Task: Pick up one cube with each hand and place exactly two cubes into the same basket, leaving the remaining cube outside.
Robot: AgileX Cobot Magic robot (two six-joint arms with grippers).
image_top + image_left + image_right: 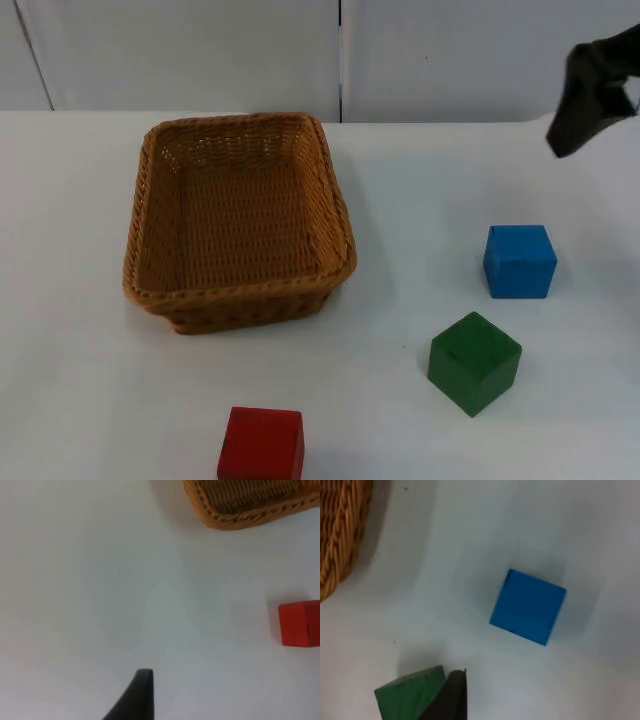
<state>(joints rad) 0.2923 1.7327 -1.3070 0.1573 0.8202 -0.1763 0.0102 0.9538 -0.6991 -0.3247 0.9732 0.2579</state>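
Note:
A woven brown basket [334, 215] stands left of centre on the white table with nothing in it. The blue cube [520, 261] rests to its right, and the green cube [474, 362] lies nearer the front. At the front edge is the red cube [261, 444]. My right gripper [577, 120] hangs at the far right, above and behind the blue cube [528, 606], holding nothing; the green cube [409, 697] lies close to it in the right wrist view. My left gripper [138, 694] hovers over bare table, apart from the red cube [300, 623] and the basket [240, 516].
The table ends at a grey partition wall [200, 50] behind the basket. Bare table top [420, 180] lies between the basket and the cubes.

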